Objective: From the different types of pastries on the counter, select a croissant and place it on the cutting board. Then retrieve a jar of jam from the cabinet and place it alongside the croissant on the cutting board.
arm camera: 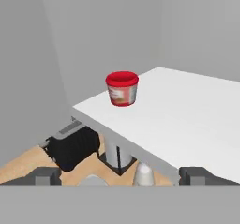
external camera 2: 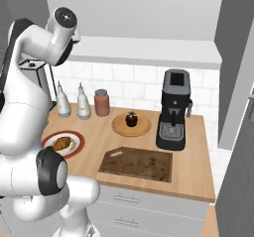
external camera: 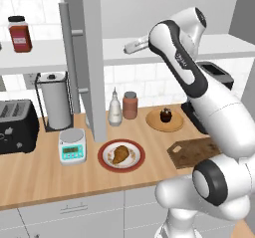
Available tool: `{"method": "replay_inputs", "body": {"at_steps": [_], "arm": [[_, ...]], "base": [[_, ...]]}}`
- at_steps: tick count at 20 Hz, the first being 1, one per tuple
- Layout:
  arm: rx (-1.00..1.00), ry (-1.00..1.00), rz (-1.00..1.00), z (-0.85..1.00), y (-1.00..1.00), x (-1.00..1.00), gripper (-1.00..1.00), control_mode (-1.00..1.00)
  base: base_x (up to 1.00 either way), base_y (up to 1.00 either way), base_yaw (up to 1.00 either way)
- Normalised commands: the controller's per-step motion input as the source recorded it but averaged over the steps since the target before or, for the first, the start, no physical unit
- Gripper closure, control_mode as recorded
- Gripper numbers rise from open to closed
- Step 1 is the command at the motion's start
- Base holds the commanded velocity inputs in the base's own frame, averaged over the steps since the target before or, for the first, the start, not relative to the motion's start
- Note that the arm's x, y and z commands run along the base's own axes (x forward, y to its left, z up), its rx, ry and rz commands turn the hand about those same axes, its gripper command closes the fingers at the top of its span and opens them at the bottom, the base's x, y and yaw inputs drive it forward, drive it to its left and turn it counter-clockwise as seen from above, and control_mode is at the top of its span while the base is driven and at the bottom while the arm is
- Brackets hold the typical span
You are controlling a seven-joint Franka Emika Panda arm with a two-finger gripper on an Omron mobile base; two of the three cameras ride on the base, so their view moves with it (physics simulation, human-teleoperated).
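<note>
A small squat red jar of jam (arm camera: pixel 122 88) stands on the pale cabinet shelf (arm camera: pixel 187 115), ahead of my gripper (arm camera: pixel 122 176) and well clear of it. My gripper (external camera: pixel 131 47) is held level with that shelf, open, with nothing between its fingertips (arm camera: pixel 47 175). The grey cabinet door (external camera: pixel 92 58) stands swung open. The golden-brown croissant (external camera: pixel 119 154) lies on a red-rimmed plate (external camera: pixel 105 163) on the wooden counter (external camera: pixel 35 172). The dark cutting board (external camera 2: pixel 136 164) is bare. A chocolate cupcake (external camera 2: pixel 131 118) sits on a round wooden plate (external camera 2: pixel 119 128).
A dark-lidded jar with a white label (external camera: pixel 20 33) stands on the left shelf. On the counter are a black toaster (external camera: pixel 17 125), paper towel roll (external camera: pixel 54 100), kitchen scale (external camera: pixel 72 146), white bottle (external camera: pixel 115 107), reddish canister (external camera: pixel 130 105) and coffee machine (external camera 2: pixel 174 109).
</note>
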Motion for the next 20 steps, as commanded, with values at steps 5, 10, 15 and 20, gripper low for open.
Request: {"method": "replay_inputs", "body": {"at_steps": [5,10,15,20], "arm": [[-0.04,-0.03,-0.03,0.0,0.45,0.26,-1.0,-1.0],[0.08,0.13,0.01,0.55,0.24,0.33,-1.0,-1.0],[0.0,-0.01,0.0,-0.09,0.08,0.0,-1.0,-1.0],[0.0,-0.03,0.01,-0.17,0.47,0.05,-1.0,-1.0]], "base": [[0.0,0.0,0.0],[0.0,0.0,0.0],[0.0,0.0,0.0],[0.0,0.0,0.0]]}}
